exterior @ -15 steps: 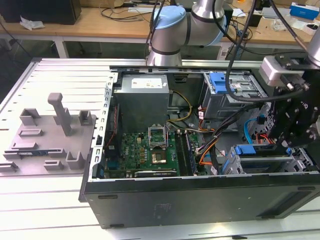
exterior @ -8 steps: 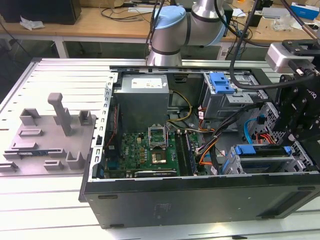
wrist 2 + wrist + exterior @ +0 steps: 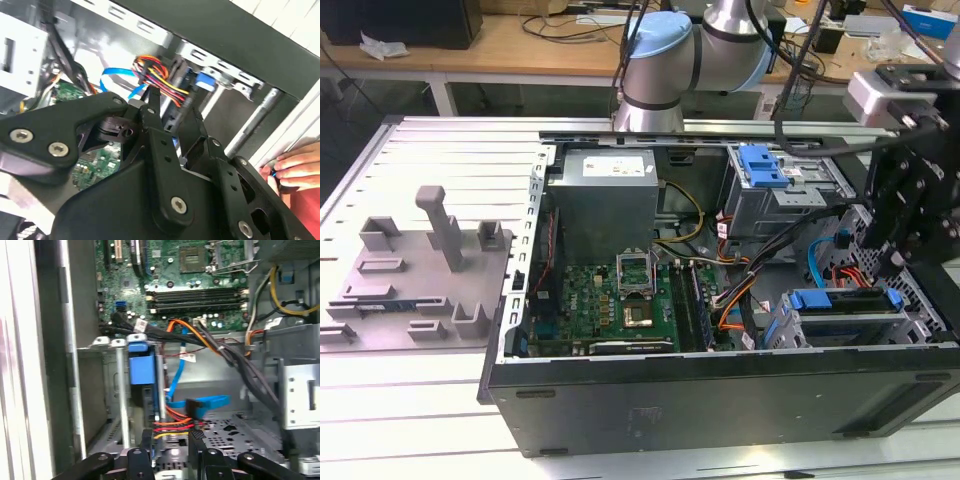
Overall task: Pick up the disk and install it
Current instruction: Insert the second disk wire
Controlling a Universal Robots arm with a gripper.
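The claw (image 3: 170,447) hung just above the disk (image 3: 845,318), seated in its bay; whether its fingers gripped anything, I could not tell.

Pale ribbed tabletop (image 3: 440,160) carries open computer case (image 3: 720,395) toward exterior view's right; grey plastic holder (image 3: 420,270) with upright posts lies flat just beside it, toward exterior view's left.

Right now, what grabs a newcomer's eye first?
The open computer case with its green motherboard bare. At the exterior view's right, the black hand hangs over the blue-railed disk in its bay. A person's hand rests beside the case in the second wrist view.
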